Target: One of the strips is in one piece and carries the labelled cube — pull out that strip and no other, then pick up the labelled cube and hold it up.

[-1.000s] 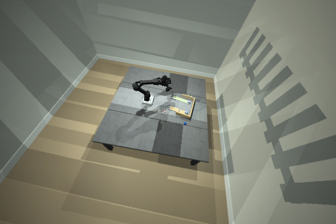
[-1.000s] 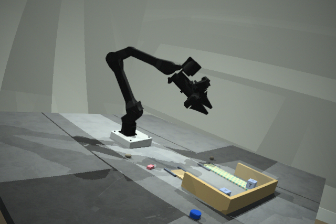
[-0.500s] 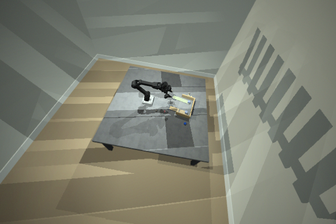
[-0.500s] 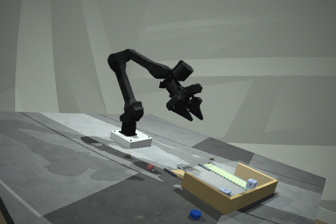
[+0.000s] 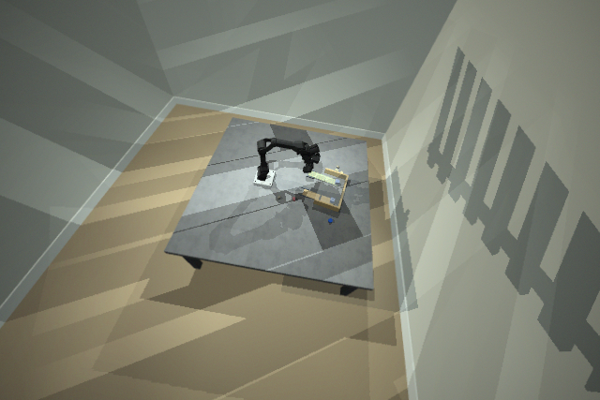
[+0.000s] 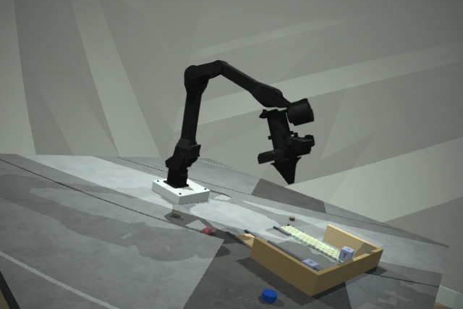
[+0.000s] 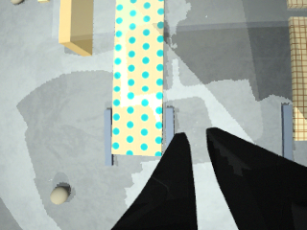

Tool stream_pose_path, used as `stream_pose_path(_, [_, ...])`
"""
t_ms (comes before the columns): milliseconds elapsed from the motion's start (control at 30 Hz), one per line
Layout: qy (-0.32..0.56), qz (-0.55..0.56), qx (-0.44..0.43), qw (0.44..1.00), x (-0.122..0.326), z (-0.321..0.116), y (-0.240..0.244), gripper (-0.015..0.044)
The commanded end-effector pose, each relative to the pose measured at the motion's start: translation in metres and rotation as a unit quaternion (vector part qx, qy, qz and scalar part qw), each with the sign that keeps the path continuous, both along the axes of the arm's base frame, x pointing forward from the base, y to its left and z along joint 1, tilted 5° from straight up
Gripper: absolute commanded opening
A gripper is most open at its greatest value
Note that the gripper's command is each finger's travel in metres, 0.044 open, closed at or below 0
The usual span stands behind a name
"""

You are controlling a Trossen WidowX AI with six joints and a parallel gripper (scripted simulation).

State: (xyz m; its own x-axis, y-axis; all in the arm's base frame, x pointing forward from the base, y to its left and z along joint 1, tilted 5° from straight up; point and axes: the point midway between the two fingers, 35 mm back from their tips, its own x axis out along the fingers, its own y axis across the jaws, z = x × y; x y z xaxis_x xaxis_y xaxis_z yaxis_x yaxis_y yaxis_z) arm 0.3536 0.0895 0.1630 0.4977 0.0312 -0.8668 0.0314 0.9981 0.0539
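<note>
The dotted cream strip (image 5: 320, 176) (image 6: 310, 241) (image 7: 139, 72) lies between low rails, its near end outside the wooden frame (image 6: 280, 262) (image 7: 76, 29). A pale blue cube (image 5: 337, 181) (image 6: 346, 253) marked T sits at its far end. A checked tan strip (image 6: 247, 239) (image 7: 299, 96) lies on the other side; the wrist view shows a gap between its pieces. A second pale cube (image 5: 332, 200) (image 6: 309, 263) is on that side; its mark is unclear. My gripper (image 5: 307, 170) (image 6: 290, 182) (image 7: 196, 140) is almost closed and empty, pointing down above the table, beside the dotted strip's near end.
Low rails (image 7: 108, 136) (image 7: 287, 129) stand beside the strips. A pale pebble (image 6: 291, 218) (image 7: 59, 195) lies near the dotted strip. A red block (image 5: 293, 199) (image 6: 207, 230) and a brown stone (image 6: 175, 215) lie toward my base. A blue disc (image 5: 330, 220) (image 6: 269, 295) lies outside the frame.
</note>
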Motion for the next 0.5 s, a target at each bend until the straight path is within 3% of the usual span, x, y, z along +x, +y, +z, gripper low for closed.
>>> stream_pose_path(0, [0.061, -0.019, 0.004, 0.998, 0.012, -0.016, 0.016, 0.0])
stream_pose_path(300, [0.216, -0.085, -0.018, 0.972, 0.034, -0.072, 0.056, 0.0])
stream_pose_path(467, [0.227, -0.09, -0.021, 0.969, 0.034, -0.077, 0.058, 0.0])
